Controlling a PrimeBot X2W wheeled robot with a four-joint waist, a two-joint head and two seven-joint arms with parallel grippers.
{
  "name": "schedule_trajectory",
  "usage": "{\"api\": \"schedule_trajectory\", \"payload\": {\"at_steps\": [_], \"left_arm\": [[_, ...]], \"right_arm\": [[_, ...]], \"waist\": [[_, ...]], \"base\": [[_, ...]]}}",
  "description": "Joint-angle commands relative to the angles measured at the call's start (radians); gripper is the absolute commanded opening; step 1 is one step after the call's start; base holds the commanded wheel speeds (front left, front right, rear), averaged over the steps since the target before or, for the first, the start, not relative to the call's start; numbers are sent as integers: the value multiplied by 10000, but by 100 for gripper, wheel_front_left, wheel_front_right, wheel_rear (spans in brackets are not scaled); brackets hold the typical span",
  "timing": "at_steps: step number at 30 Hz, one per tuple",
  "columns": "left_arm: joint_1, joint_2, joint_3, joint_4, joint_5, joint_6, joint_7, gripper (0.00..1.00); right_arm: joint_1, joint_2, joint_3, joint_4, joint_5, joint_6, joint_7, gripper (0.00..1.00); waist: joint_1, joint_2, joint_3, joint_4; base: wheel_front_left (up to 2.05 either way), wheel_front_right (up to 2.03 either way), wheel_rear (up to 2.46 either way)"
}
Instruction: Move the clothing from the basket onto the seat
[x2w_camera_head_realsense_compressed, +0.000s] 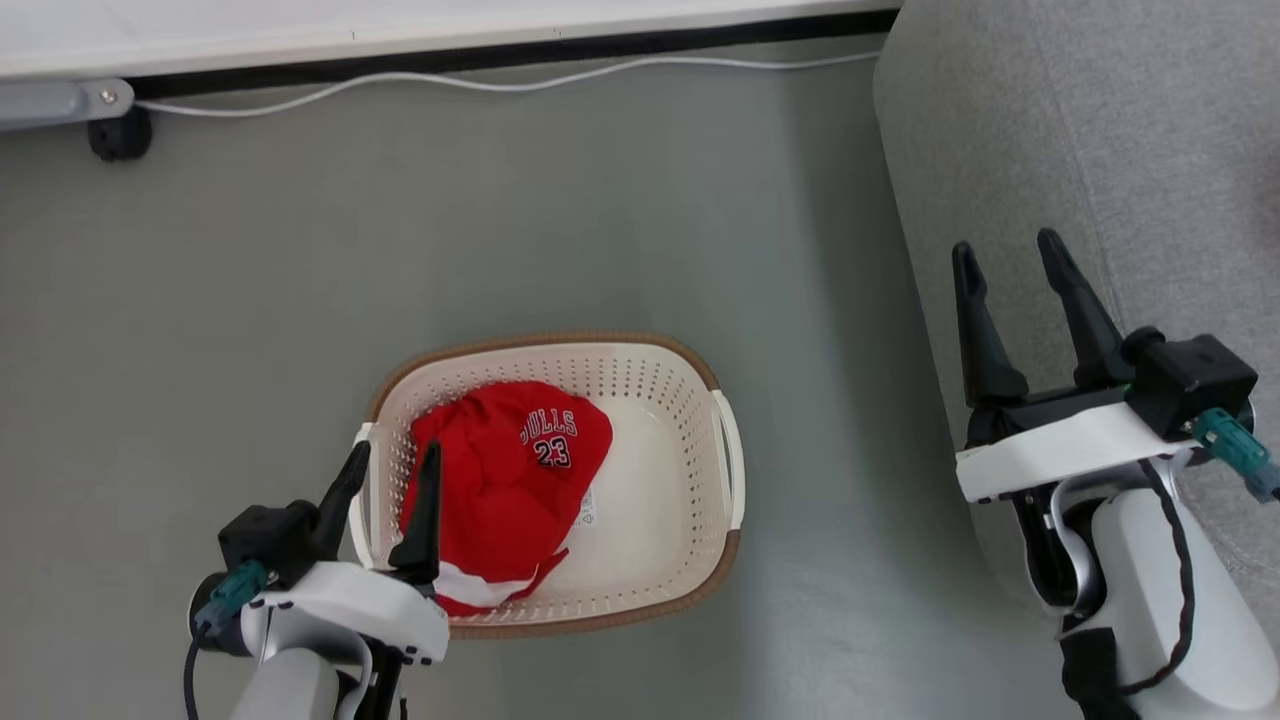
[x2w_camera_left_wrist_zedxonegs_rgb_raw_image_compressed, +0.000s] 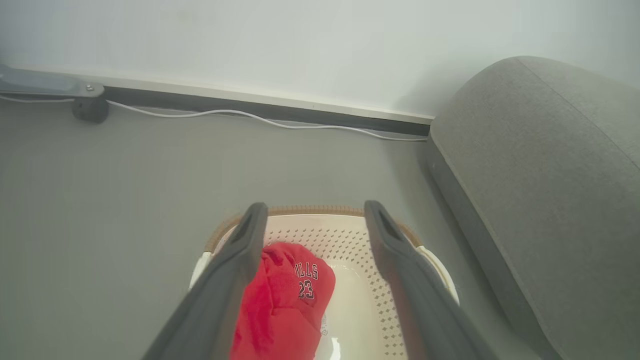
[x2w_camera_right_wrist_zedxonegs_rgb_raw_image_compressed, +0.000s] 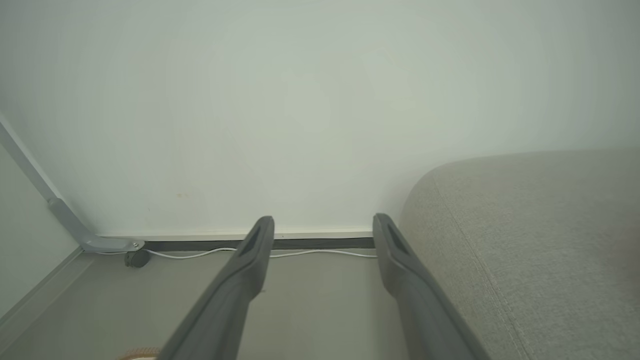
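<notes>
Head view: the crumpled bright red thin-fabric clothing (x2w_camera_head_realsense_compressed: 505, 480) lies as one heap in the left half of the cream-white oval perforated plastic basket (x2w_camera_head_realsense_compressed: 655, 400). Its long axis runs from the basket's far wall toward the near rim. The white "BULLS 23" print sits tilted on the far right part of the heap, and white striped trim shows at the near-rim end. A paper label (x2w_camera_head_realsense_compressed: 587, 508) lies on the basket bottom just beside the heap's right edge. The left gripper (x2w_camera_head_realsense_compressed: 396, 452) hangs over the basket's left handle, jaws spread and empty; one finger overlaps the heap's left edge, though I cannot tell whether it touches. The right gripper (x2w_camera_head_realsense_compressed: 1005, 245), also spread and empty, is well apart from the basket, over the edge of the large grey fabric seat (x2w_camera_head_realsense_compressed: 1100, 150).

Left wrist view: the left gripper (x2w_camera_left_wrist_zedxonegs_rgb_raw_image_compressed: 315, 207) points across the basket (x2w_camera_left_wrist_zedxonegs_rgb_raw_image_compressed: 350, 240). The clothing (x2w_camera_left_wrist_zedxonegs_rgb_raw_image_compressed: 280, 305) lies between its fingers, nearer the left one, print facing up. The seat (x2w_camera_left_wrist_zedxonegs_rgb_raw_image_compressed: 540, 175) rises to the right.

Right wrist view: the right gripper (x2w_camera_right_wrist_zedxonegs_rgb_raw_image_compressed: 324, 220) stands wide, holding nothing, beside the seat (x2w_camera_right_wrist_zedxonegs_rgb_raw_image_compressed: 525, 240).
</notes>
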Motion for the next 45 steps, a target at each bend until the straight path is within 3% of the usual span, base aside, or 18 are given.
{"api": "schedule_trajectory", "payload": {"at_steps": [1, 15, 33, 45], "left_arm": [[-426, 167, 147, 15, -152, -40, -61, 100], [-3026, 553, -1315, 2686, -728, -40, -61, 100], [-6220, 905, -4016, 6979, 545, -33, 185, 100], [-7302, 1125, -5511, 7907, 1958, 733, 1769, 100]], "right_arm": [[-247, 60, 190, -383, -115, 27, -134, 100], [-1284, 72, 405, -976, 95, 27, -134, 100], [-1629, 73, 727, -1303, 593, 27, -134, 100], [-1565, 74, 799, -1547, 1028, 27, -134, 100]], "waist": [[0, -1, 612, -114], [0, -1, 2657, -570], [0, -1, 3890, -1007], [0, -1, 4494, -1361]], "base": [[0, 0, 0], [0, 0, 0], [0, 0, 0], [0, 0, 0]]}}
